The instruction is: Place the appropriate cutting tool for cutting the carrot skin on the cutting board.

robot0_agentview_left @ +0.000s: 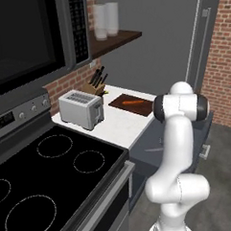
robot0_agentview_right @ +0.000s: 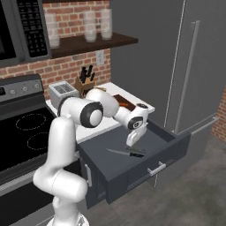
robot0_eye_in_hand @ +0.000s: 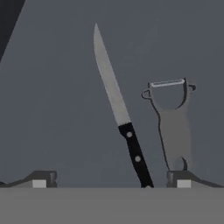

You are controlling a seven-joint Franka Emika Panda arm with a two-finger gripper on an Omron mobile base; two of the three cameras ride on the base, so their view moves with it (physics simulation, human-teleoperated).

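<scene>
The cutting tool, a grey metallic peeler (robot0_eye_in_hand: 173, 124), lies flat on the floor of the open dark drawer (robot0_agentview_right: 170, 152), its blade end pointing away from the hand. My gripper (robot0_eye_in_hand: 113, 180) hovers open just above the drawer floor (robot0_agentview_right: 132, 144), and its right fingertip (robot0_eye_in_hand: 183, 178) is at the peeler's handle end. Nothing is between the fingers. The orange carrot (robot0_agentview_left: 132, 101) rests on the reddish-brown cutting board (robot0_agentview_left: 142, 108) on the white counter. In the right base view the arm partly hides the board (robot0_agentview_right: 126, 104).
A black-handled knife (robot0_eye_in_hand: 117, 103) lies in the drawer just left of the peeler, also (robot0_agentview_right: 120, 152). A toaster (robot0_agentview_left: 81, 109) and a knife block (robot0_agentview_left: 96, 85) stand on the counter, the stove (robot0_agentview_left: 53, 173) is to the left, and the fridge (robot0_agentview_right: 194, 66) is on the right.
</scene>
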